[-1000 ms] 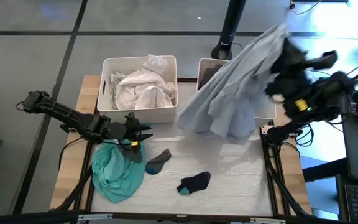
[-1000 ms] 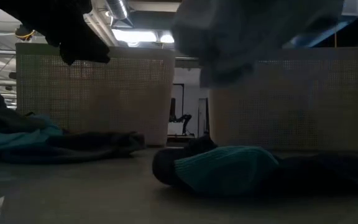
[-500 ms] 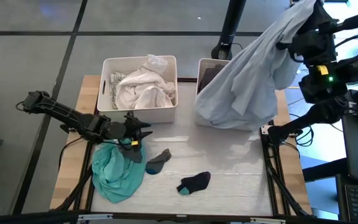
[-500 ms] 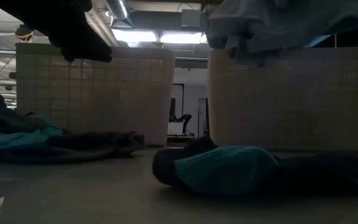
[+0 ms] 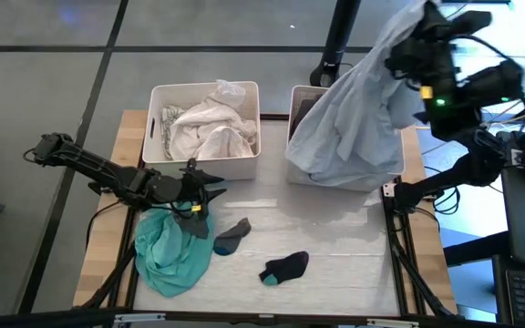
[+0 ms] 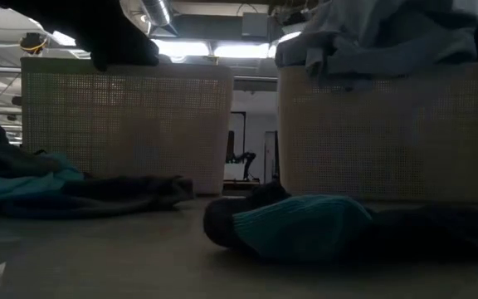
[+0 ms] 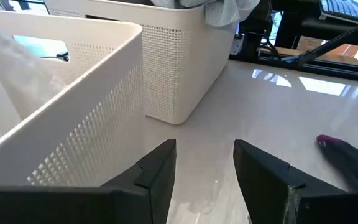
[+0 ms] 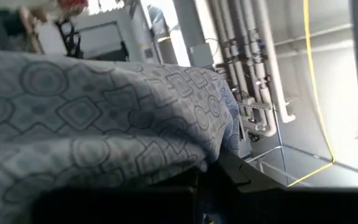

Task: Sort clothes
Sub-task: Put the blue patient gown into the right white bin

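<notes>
Pale grey-blue patterned fabric garment [image 5: 354, 123] hanging over the right white plastic bin [image 5: 296, 107].
Right gripper [image 5: 406, 47] is pinching its top; left gripper [image 5: 219, 189], fingers parted, is holding nothing near the teal-green cloth [image 5: 171, 251].

The tabletop [image 7: 278, 118] looks smooth and glossy, throwing back reflections, with bare wood [image 5: 108, 232] along its edge. Both bins [image 7: 179, 56] are matt white plastic with perforated walls. The pale grey-blue garment [image 5: 354, 128] is soft, limp patterned cloth.
</notes>
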Robot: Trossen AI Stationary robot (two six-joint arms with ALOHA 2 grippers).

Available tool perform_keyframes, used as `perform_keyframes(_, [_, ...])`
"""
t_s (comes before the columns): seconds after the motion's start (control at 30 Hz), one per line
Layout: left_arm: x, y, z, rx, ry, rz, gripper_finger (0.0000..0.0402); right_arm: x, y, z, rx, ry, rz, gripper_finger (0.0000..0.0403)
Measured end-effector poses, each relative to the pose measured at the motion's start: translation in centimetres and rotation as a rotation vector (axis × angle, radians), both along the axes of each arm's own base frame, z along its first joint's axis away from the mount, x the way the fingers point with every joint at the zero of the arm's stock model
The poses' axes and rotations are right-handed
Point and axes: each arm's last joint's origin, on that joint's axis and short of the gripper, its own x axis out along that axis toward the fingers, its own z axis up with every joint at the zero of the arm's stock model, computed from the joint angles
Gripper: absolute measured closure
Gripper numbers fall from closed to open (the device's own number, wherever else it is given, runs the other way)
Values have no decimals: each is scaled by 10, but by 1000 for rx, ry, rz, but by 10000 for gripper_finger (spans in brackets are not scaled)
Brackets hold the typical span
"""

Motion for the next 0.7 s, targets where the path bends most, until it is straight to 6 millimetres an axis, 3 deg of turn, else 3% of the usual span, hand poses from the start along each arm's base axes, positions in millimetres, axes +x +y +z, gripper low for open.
perform_keyframes(0.37, [0,0,0,7,6,-3,249,25,-65,-59,225,145,-124,388])
perform_keyframes(0.53, [0,0,0,24,13,-10,249,27,-84,-99,452,126,17,388])
perform_keyframes(0.7, [0,0,0,26,13,-10,249,33,-86,-146,767,144,205,388])
